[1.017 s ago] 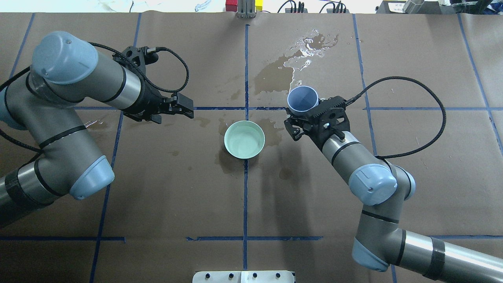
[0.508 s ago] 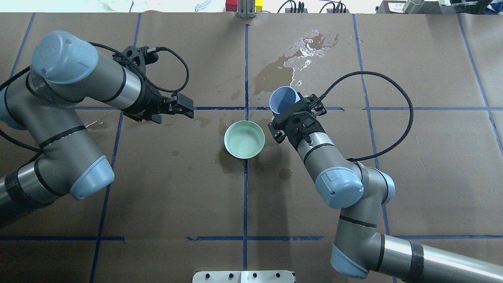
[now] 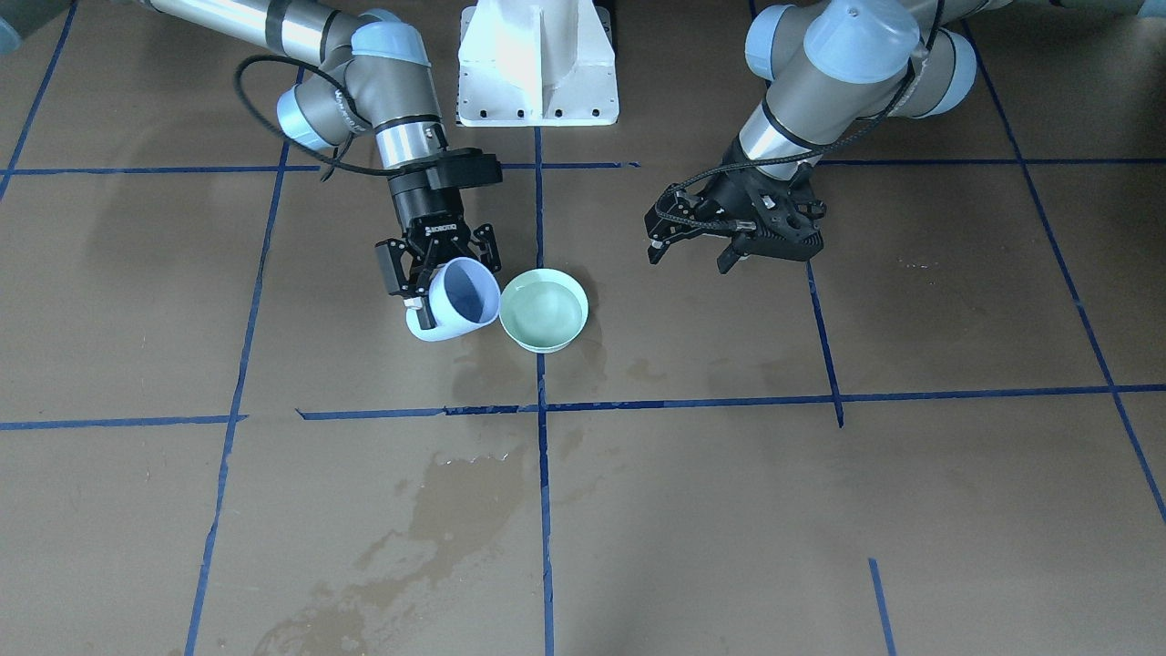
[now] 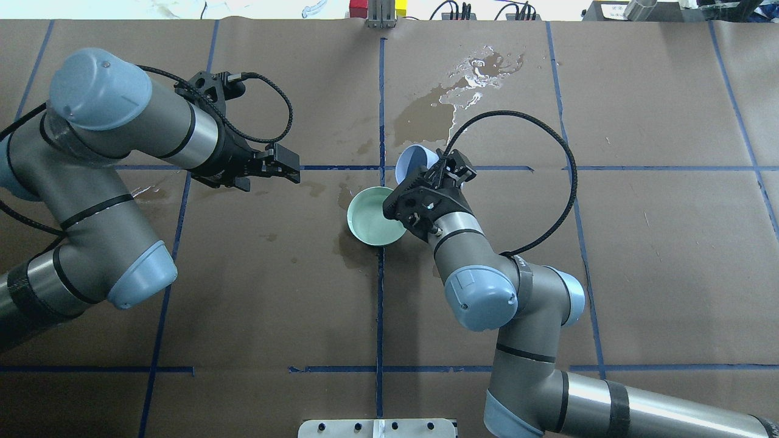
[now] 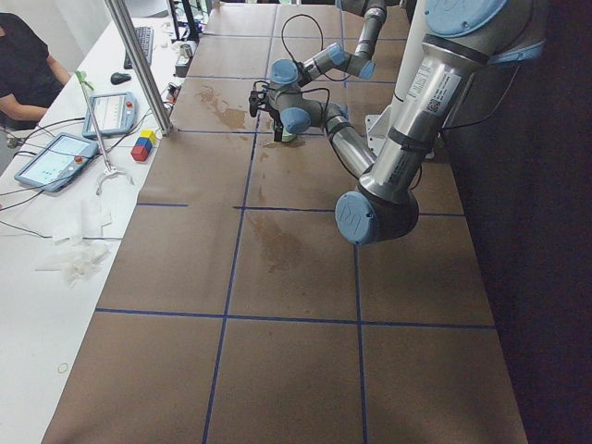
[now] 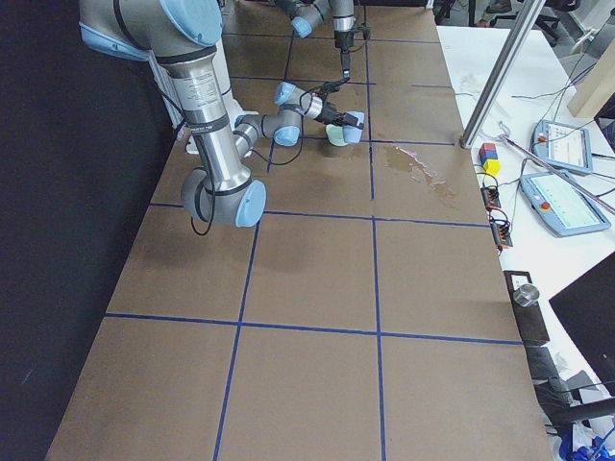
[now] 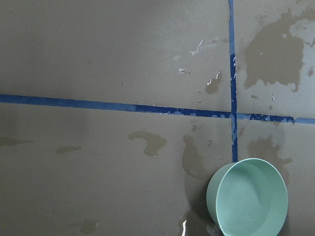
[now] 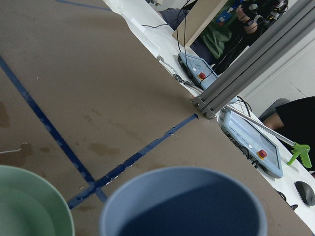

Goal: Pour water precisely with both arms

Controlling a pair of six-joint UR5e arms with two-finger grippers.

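Observation:
My right gripper [image 3: 444, 276] is shut on a pale blue cup [image 3: 455, 302] and holds it tilted, its mouth beside the rim of a mint-green bowl [image 3: 544, 314]. In the overhead view the cup [image 4: 412, 161] is at the bowl's [image 4: 368, 226] far right edge, with the right gripper [image 4: 433, 173] partly over the bowl. No water shows in the bowl. No stream shows. The right wrist view shows the cup's rim [image 8: 182, 201] and the bowl [image 8: 29, 206]. My left gripper [image 4: 287, 165] is open and empty, left of the bowl, apart from it. The left wrist view shows the bowl [image 7: 248, 199].
A spilled puddle [image 4: 475, 70] glints on the brown paper beyond the bowl, and also shows in the front-facing view [image 3: 428, 538]. Smaller wet stains [image 4: 353, 252] ring the bowl. Blue tape lines cross the table. The white pedestal [image 3: 537, 64] stands at the robot's side.
My right arm has swung left with the cup, from right of the bowl to its rim, and the cup has tilted. The left arm has not moved.

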